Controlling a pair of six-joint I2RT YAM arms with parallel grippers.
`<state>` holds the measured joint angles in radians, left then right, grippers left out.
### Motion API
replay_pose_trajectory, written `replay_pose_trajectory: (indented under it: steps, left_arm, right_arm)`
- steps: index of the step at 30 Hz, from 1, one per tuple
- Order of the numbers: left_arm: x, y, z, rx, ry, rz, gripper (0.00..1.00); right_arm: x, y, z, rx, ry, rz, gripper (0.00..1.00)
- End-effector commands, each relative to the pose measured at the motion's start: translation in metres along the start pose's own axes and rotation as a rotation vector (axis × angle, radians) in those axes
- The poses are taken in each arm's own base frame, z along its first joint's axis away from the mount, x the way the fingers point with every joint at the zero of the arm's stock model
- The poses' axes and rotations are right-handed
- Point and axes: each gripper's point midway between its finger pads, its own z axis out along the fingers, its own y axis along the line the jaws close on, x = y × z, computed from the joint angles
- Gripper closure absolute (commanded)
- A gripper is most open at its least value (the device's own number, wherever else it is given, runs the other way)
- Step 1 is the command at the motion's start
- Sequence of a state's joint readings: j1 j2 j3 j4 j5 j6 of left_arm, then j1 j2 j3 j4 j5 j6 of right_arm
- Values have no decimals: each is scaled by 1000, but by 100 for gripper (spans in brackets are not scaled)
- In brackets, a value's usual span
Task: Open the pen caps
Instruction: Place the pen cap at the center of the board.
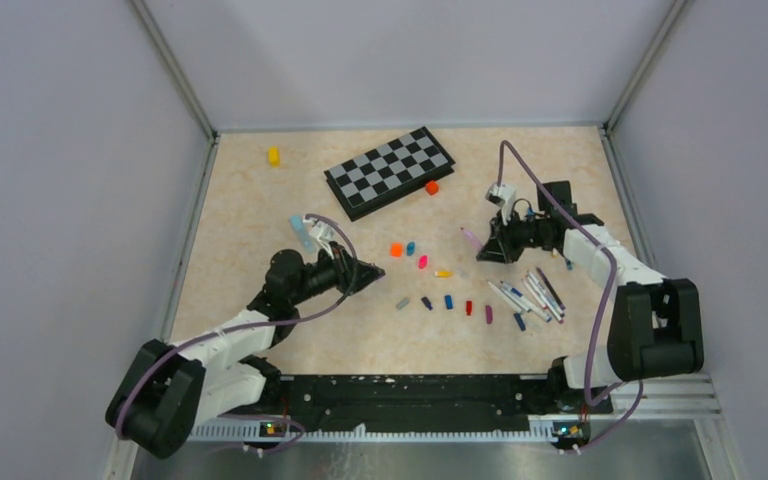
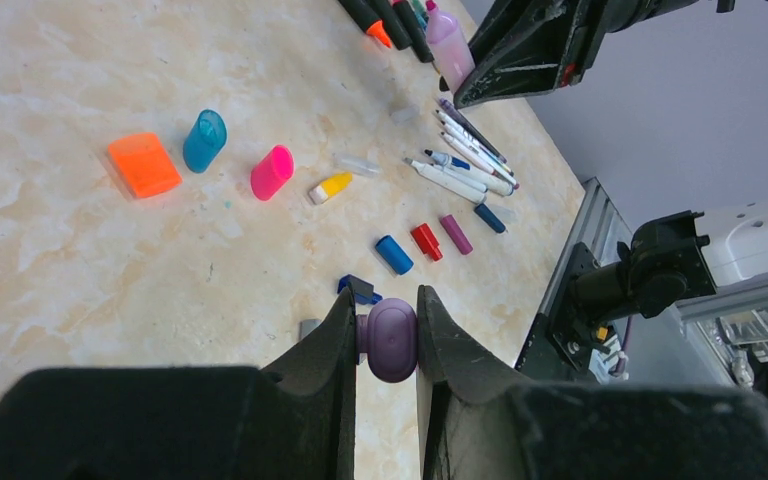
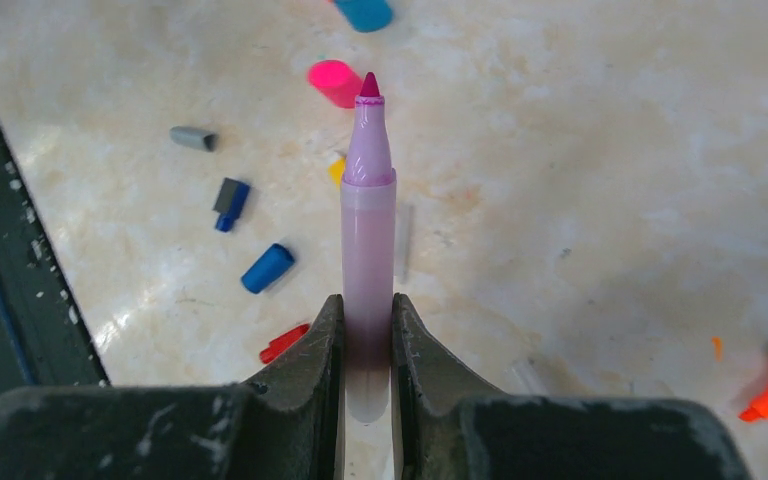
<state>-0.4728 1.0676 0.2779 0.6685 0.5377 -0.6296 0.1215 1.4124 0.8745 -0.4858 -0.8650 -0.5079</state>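
Pen caps (image 2: 393, 254): a loose lot in a rough band across the middle of the desk (image 1: 250, 230), between your two arms and closer to the near edge than the far one. Colours on view are orange, light blue, pink, yellow, blue, red, purple, dark blue and grey. Each lies apart from any barrel, so you can count these as opened.

Purple cap (image 2: 392, 345): not on the desk. Your left gripper (image 2: 387, 298) is closed to a narrow gap on it, pinching its sides between both fingers above the band. It looks ready to be set down with the rest.

Lilac pen (image 3: 368, 230): tip bare, probably the purple cap's partner. Your right gripper (image 3: 366, 305) is nearly closed, clamped on the rear of the barrel. That hold likely serves to leave the cap end free for the opposite arm.

White pens (image 1: 532, 295): bundled toward the right edge, beside your right arm. You cannot tell whether every one is uncapped.

Black highlighters (image 2: 390, 15): lying just beyond the right gripper.

Chessboard (image 1: 390, 172): by the far edge, not part of the job.
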Motion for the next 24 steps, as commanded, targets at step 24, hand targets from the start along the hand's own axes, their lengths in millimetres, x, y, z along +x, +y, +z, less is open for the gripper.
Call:
replay_pose_trajectory:
  steps: [24]
  left_arm:
    - [-14, 18, 23, -64, 8, 9, 100]
  right_arm:
    - [14, -95, -20, 451, -3, 273, 93]
